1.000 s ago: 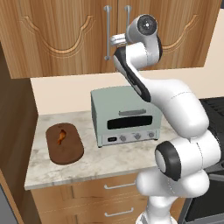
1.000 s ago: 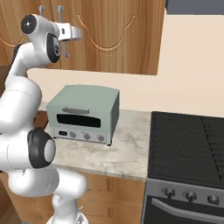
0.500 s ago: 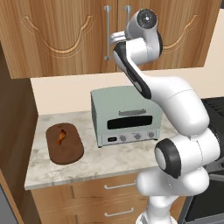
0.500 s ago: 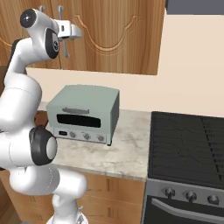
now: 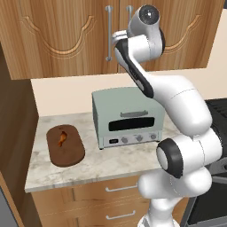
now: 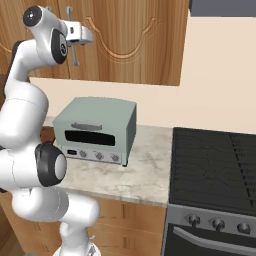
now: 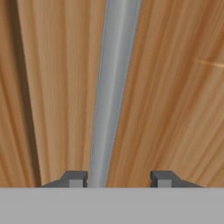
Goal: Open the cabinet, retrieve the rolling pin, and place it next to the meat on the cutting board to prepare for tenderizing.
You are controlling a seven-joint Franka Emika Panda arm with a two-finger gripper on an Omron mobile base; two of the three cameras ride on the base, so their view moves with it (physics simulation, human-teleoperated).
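Note:
The light-brown cabinet (image 5: pixel 57 35) has both doors shut, and the rolling pin is hidden. My gripper (image 5: pixel 115 36) (image 6: pixel 85 35) is up at the door fronts, against the long silver handles (image 5: pixel 108 31). In the hand view one silver handle (image 7: pixel 111 87) runs upward between my open fingertips (image 7: pixel 76 178), close to the left tip, with the gripper (image 7: pixel 119 177) not touching it. The dark oval cutting board (image 5: pixel 73 153) lies on the counter's left end, with the small orange-brown meat (image 5: pixel 62 138) on its far half.
A pale green toaster oven (image 5: pixel 128 117) (image 6: pixel 95 130) stands mid-counter below my arm. A black stove (image 6: pixel 215 165) sits to the right. Low drawers (image 5: pixel 119 188) with horizontal handles run under the marble counter (image 5: pixel 111 166). A tall wood panel (image 5: pixel 15 146) bounds the left.
The hand has crept slightly up and in toward the cabinet handle. The doors, the board and the meat have stayed put.

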